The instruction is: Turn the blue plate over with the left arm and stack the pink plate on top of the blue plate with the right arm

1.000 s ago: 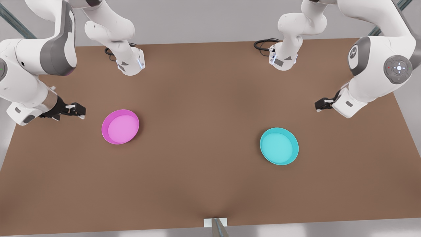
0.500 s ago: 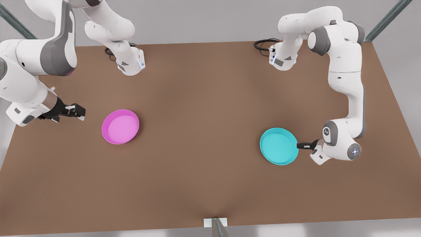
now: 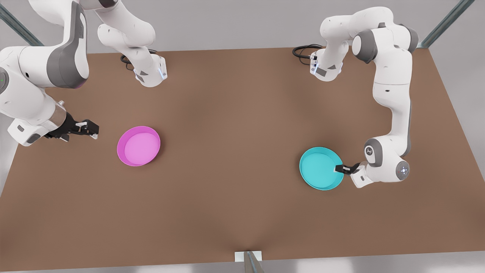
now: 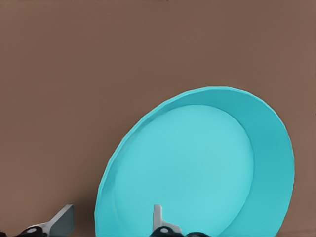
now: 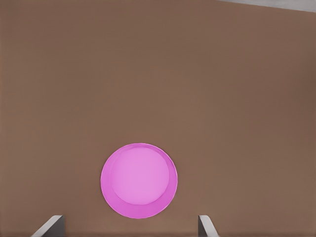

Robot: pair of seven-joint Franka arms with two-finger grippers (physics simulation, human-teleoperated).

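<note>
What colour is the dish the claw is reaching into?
Cyan-turquoise blue plate, best in the left wrist view.

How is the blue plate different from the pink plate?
The blue plate is turquoise; the pink plate is magenta. The left gripper straddles the blue plate's rim with open fingers, while the right gripper waits apart from the pink plate, also open. Both are round, rim up, on the brown table.
</note>
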